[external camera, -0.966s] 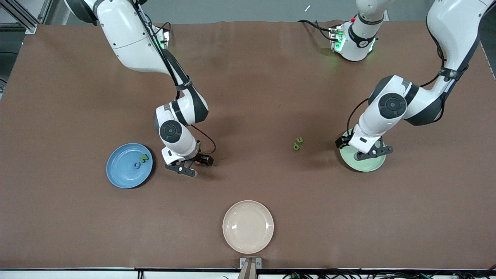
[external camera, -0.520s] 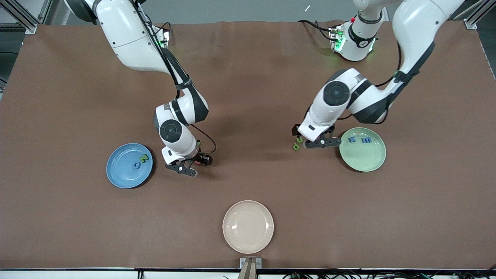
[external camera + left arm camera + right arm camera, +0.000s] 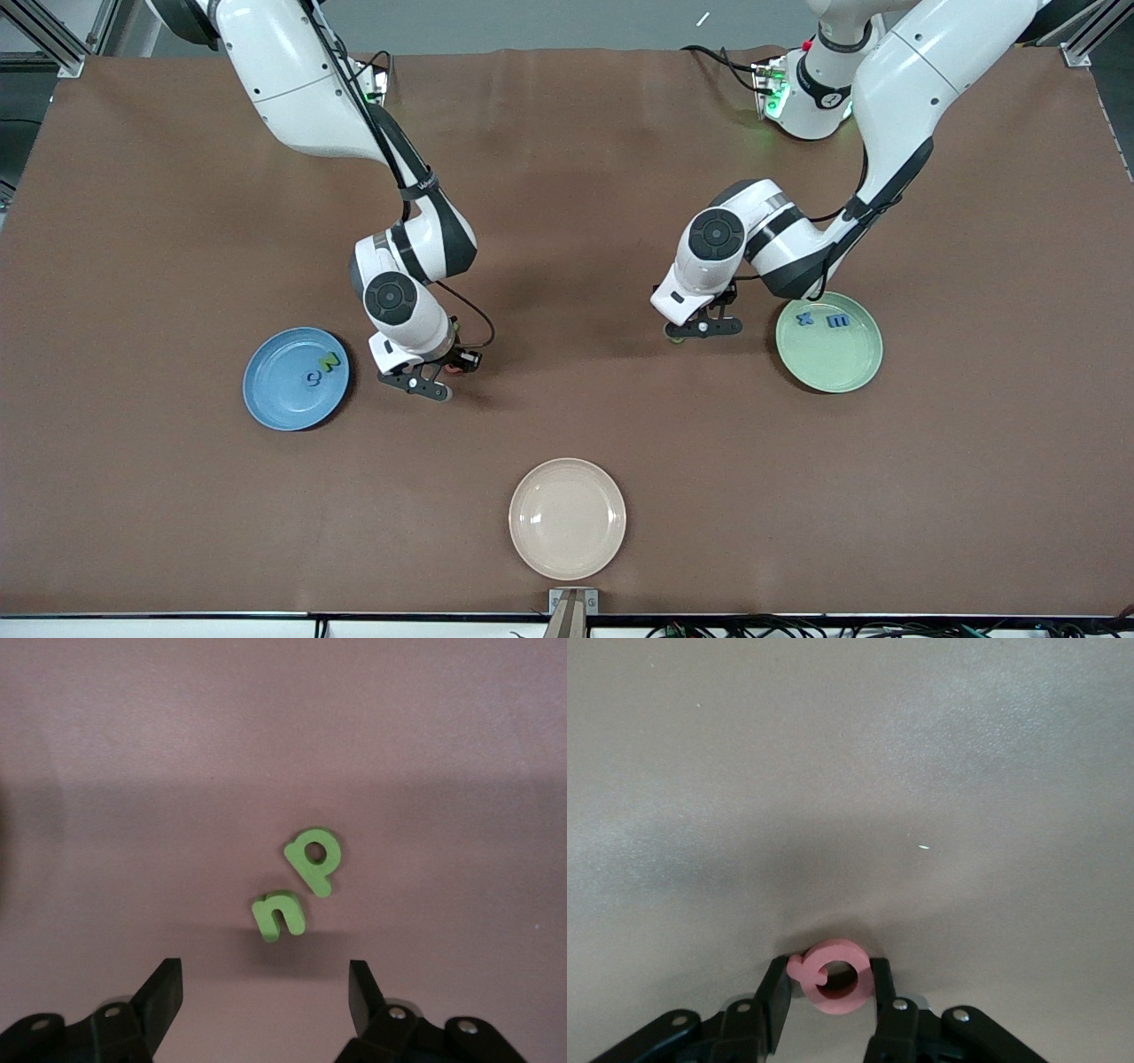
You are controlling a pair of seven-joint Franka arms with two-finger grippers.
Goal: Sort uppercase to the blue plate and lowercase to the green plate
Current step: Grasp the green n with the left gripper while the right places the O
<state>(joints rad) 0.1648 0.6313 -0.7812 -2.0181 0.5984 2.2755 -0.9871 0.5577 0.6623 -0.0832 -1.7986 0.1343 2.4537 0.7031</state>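
With the right gripper (image 3: pixel 828 992) pinching the pink Q (image 3: pixel 833 976) beside the blue plate (image 3: pixel 266 394), and the left gripper (image 3: pixel 266 1001) spread over the green n (image 3: pixel 280 915) and green p (image 3: pixel 313 858), close-lying letters risked a double pickup.

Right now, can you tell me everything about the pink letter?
The pink letter is a small round ring with a little tail, a Q, and looks like soft foam. It sits flat on the brown table beside the blue plate. The right gripper's two black fingers press against its sides. Nothing else touches it.
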